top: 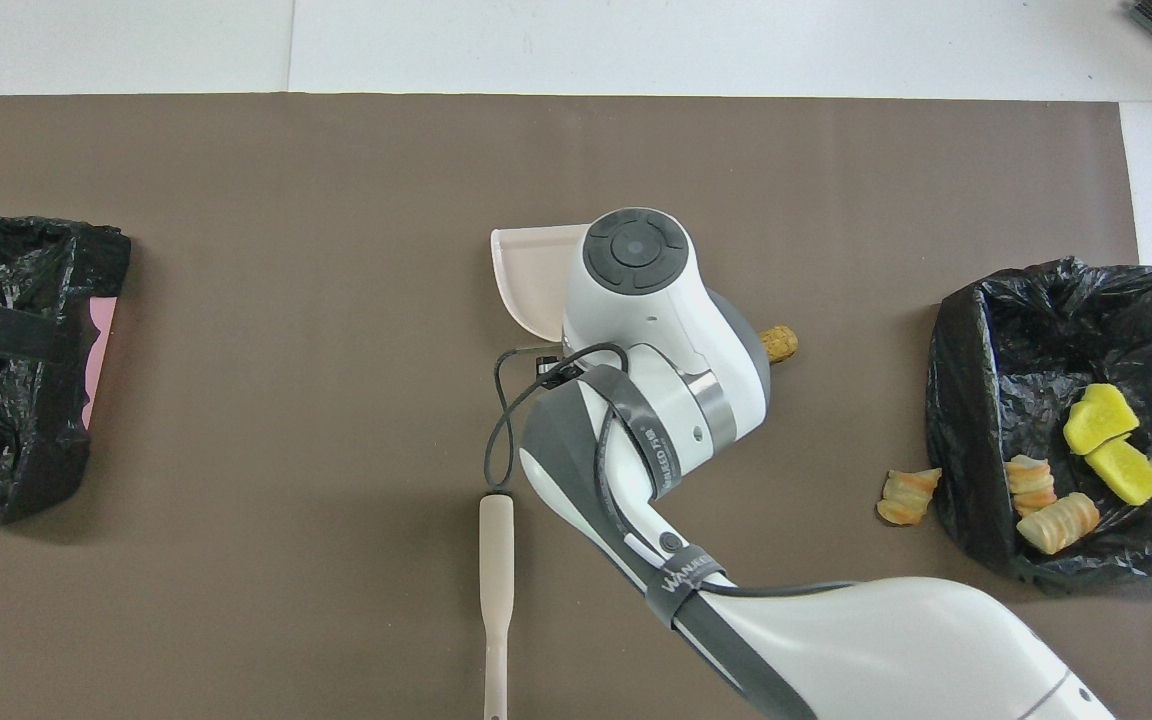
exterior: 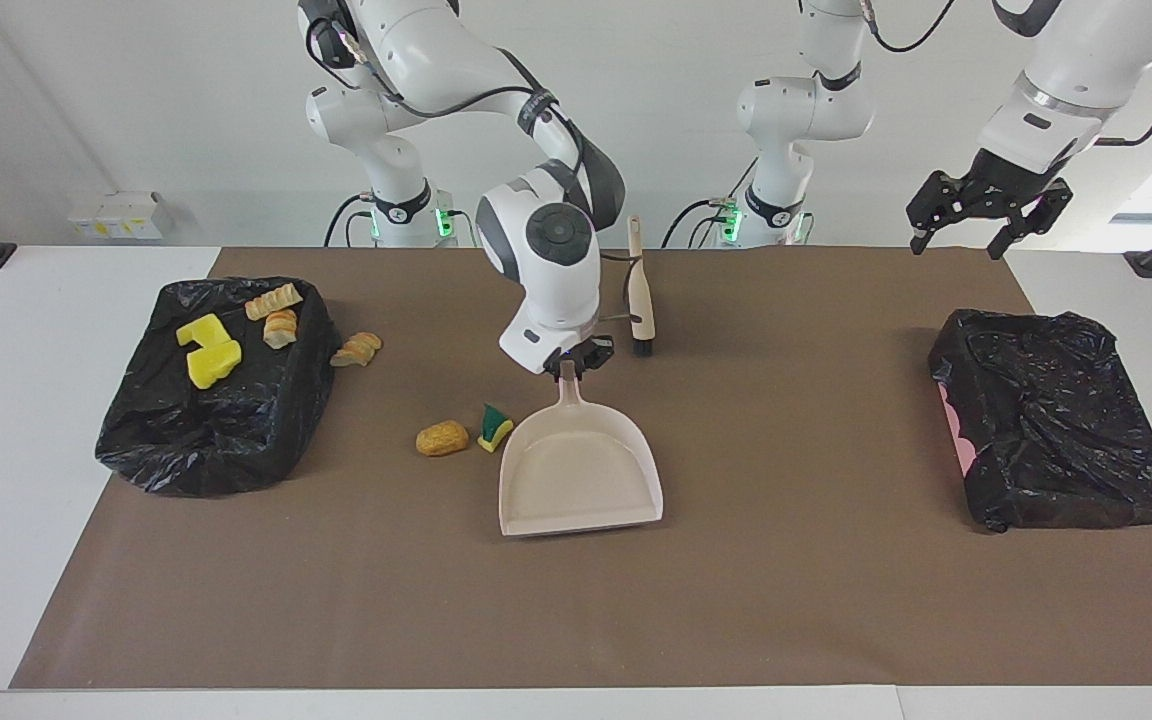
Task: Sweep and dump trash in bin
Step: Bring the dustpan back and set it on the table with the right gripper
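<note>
Right end effector [exterior: 568, 366] is clamped on dustpan [exterior: 581, 468] handle; left end effector [exterior: 986, 215] is spread, empty, parked over counter [exterior: 796, 590]. Step: repositioning pan. Next: brush [exterior: 641, 295] pickup needed for the lump [exterior: 442, 438] & wedge [exterior: 494, 427].

Beige dustpan [exterior: 581, 470]: handle tip between jaws of right gripper [exterior: 569, 364], pan flat on brown mat [exterior: 786, 600], open mouth pointing away from robots. Brush [exterior: 641, 300]: lying on mat just beside those jaws, toward left arm's end; black bristle end closest to jaws, handle running toward robots. Black-bagged tray with pink edge [exterior: 1056, 430]: well apart from jaws, at left arm's end of mat. White table [exterior: 16, 420] under mat.
</note>
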